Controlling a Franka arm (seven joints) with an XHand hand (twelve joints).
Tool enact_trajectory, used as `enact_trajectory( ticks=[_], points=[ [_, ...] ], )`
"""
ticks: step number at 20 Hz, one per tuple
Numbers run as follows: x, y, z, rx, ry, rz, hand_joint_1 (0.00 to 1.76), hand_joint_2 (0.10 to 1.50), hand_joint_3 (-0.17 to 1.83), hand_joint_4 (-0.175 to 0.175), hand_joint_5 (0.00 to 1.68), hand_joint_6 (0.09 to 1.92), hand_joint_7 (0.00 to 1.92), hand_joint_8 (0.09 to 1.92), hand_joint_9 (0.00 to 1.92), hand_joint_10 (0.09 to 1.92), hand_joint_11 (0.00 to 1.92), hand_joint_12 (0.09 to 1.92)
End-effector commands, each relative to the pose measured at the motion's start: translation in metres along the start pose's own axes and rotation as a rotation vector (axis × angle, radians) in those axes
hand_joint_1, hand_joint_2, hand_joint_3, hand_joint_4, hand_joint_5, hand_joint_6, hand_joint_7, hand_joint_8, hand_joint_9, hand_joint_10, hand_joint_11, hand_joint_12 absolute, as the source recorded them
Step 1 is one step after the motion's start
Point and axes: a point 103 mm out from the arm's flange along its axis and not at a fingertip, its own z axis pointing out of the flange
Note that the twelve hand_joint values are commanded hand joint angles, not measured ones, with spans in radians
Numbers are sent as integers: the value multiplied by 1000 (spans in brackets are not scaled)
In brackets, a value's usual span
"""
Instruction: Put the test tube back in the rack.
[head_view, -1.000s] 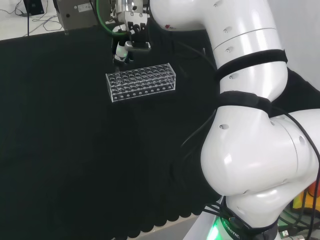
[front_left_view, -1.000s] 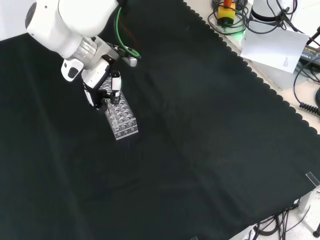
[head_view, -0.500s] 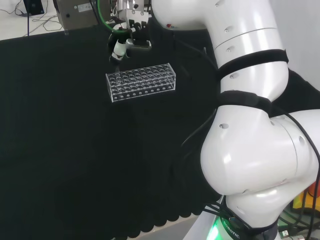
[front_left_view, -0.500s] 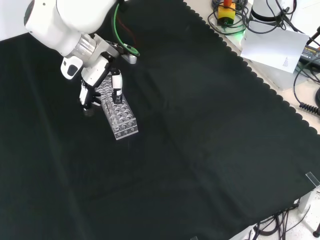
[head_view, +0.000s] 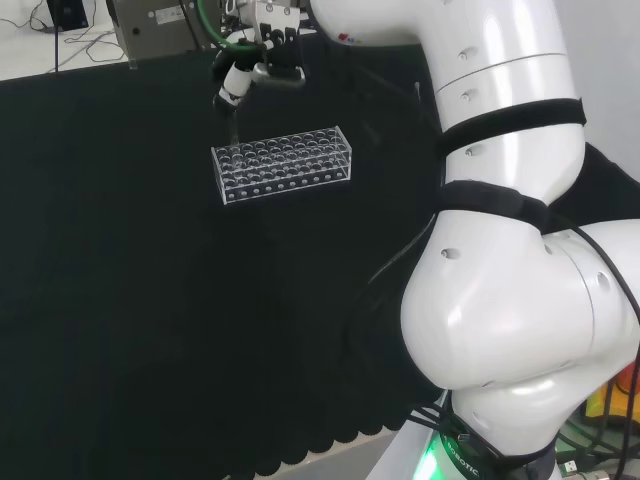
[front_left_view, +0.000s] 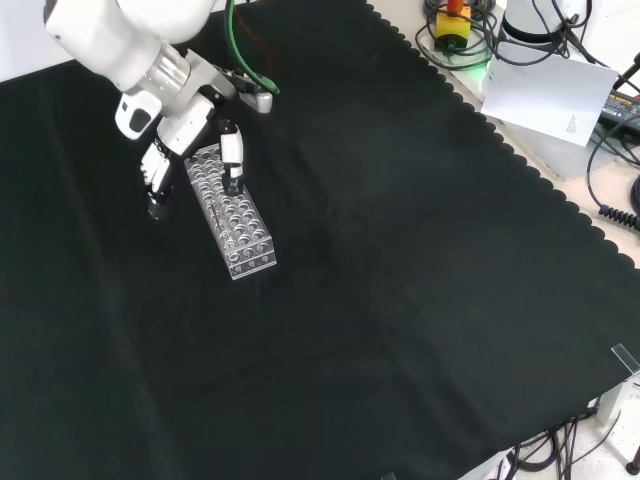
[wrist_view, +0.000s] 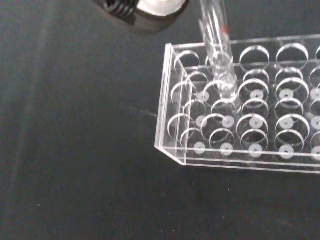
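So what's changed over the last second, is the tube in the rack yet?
The hand has risen off the rack's end, up and left in the head view. In the wrist view the test tube stands in a hole near that end, its tip below the top plate. The rack stayed put.

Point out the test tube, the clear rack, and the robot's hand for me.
test tube (wrist_view: 218, 60), wrist view, on its clear wall above the rack's holes.
rack (head_view: 284, 163), head view, on the middle of its holed top plate.
hand (front_left_view: 231, 150), front view, on a white finger segment over the rack's far end.
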Motion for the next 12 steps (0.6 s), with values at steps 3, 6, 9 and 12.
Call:
enact_trajectory(
  ticks=[3, 6, 9, 12],
  points=[
    [2, -31, -46, -83, -36, -9, 1013, 874, -175, 1, 232, 258, 0, 837, 107, 1025, 39, 1600],
    [5, -44, -65, -114, -41, -8, 1011, 875, -175, 0, 236, 239, 0, 832, 105, 1025, 36, 1602],
    [7, -58, -82, -140, -50, -13, 1011, 877, -175, 0, 244, 215, 0, 828, 104, 1026, 32, 1605],
    [9, -69, -93, -155, -59, -14, 1012, 878, -175, 0, 245, 208, 0, 827, 103, 1026, 30, 1605]
  ],
)
